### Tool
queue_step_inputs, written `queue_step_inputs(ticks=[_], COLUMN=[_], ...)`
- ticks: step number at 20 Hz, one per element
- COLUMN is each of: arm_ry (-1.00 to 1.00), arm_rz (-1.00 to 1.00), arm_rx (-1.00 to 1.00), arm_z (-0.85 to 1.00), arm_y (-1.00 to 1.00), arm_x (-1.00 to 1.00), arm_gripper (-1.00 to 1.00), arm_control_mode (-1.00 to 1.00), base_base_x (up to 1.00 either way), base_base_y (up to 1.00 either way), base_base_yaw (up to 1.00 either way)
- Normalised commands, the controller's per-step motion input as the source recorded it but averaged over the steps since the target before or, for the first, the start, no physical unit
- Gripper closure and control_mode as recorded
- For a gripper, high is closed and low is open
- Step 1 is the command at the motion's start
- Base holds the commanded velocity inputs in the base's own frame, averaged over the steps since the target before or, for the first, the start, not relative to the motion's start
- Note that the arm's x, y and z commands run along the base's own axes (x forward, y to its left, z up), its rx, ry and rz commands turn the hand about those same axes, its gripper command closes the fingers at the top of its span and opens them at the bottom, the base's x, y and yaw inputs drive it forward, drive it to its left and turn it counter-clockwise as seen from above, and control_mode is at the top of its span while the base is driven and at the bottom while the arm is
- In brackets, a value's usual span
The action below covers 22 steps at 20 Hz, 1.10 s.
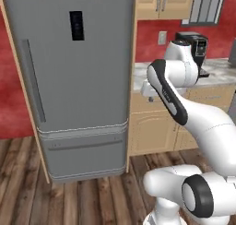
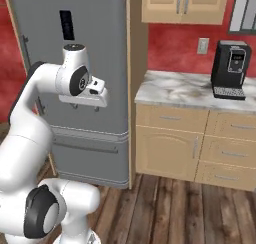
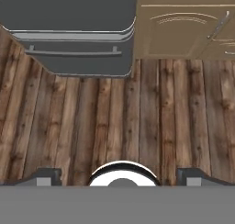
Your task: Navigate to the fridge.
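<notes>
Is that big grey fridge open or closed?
Closed: the fridge door and bottom drawer sit flush, no gap showing.

Light is even and fairly bright in all three views, with no clear source and no glare. The fridge (image 1: 73, 85) shows a flat matte grey with only faint shading at its edges. Shadows on the wooden floor (image 3: 137, 122) are weak. Every picture looks slightly soft and low in detail, without edge distortion.
</notes>
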Motion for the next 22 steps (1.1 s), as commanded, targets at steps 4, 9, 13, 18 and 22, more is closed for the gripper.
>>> queue_step_inputs(ticks=[4, 9, 13, 18, 22], arm_ry=[0.0, 0.0, 0.0, 0.0, 0.0], arm_rz=[0.0, 0.0, 0.0, 0.0, 0.0], arm_rx=[0.0, 0.0, 0.0, 0.0, 0.0], arm_z=[0.0, 0.0, 0.0, 0.0, 0.0], arm_y=[0.0, 0.0, 0.0, 0.0, 0.0], arm_x=[0.0, 0.0, 0.0, 0.0, 0.0], arm_gripper=[-1.0, -1.0, -1.0, -1.0, -1.0], arm_control_mode=[1.0, 1.0, 1.0, 1.0, 1.0], base_base_x=[0.02, 0.03, 0.21, 0.64, -0.06], base_base_y=[0.91, 0.58, 0.0, 0.26, 0.63], base_base_yaw=[0.0, 0.0, 0.0, 0.0, 0.0])
